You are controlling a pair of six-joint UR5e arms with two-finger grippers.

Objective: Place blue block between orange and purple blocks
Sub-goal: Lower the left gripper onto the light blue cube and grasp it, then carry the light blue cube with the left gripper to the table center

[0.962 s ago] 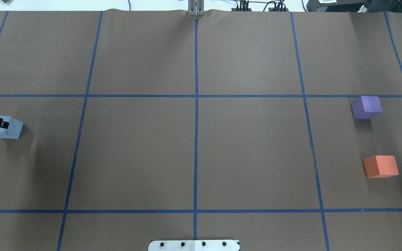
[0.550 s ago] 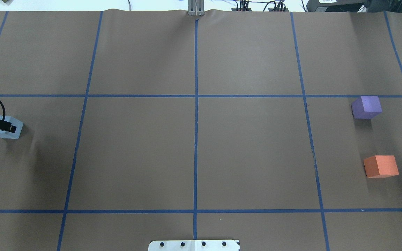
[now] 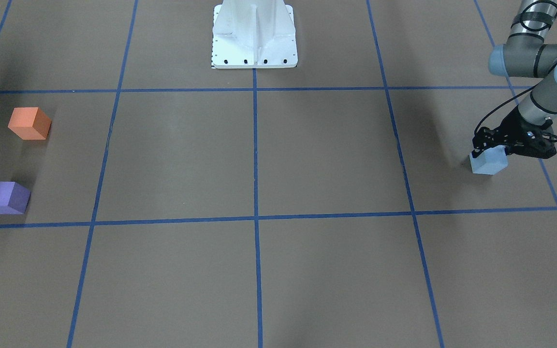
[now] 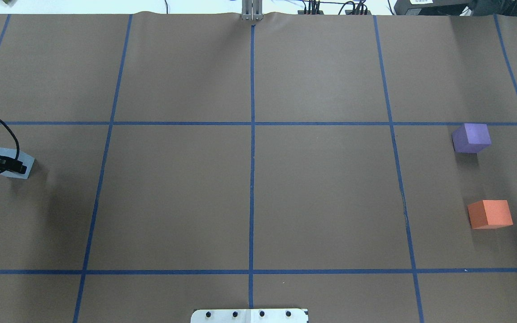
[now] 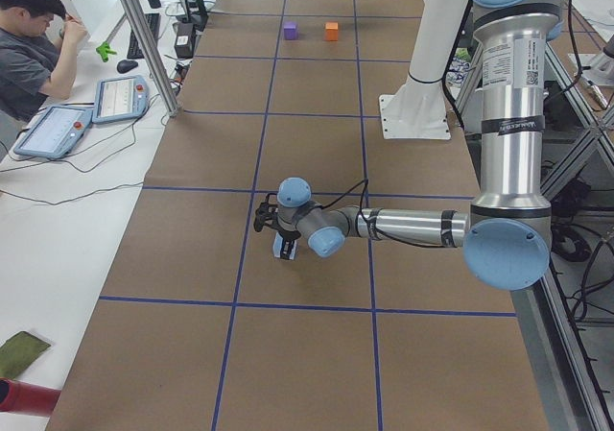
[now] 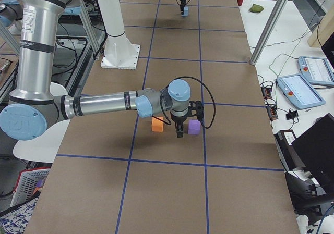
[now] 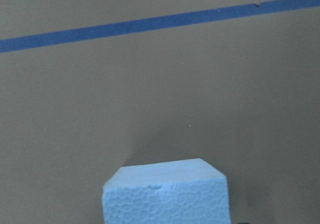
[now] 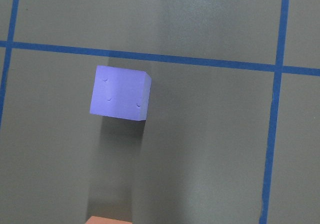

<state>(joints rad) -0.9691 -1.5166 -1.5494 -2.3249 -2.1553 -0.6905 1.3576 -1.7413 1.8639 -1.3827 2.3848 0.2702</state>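
Pale blue block [image 3: 489,163] w/ pebbled face — orange block [image 3: 29,123], purple block [image 3: 5,197]; table [image 3: 327,150] brown, blue grid lines [image 3: 255,154].

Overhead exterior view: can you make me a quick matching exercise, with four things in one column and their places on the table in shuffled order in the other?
Things:
1. blue block
2. purple block
3. orange block
4. white base plate

Places in the overhead view:
A. bottom edge, at the centre
B. far left edge
C. right side, the farther of the two blocks there from the robot
D. right side, the nearer of the two blocks there to the robot

Pairs: 1-B, 2-C, 3-D, 4-A
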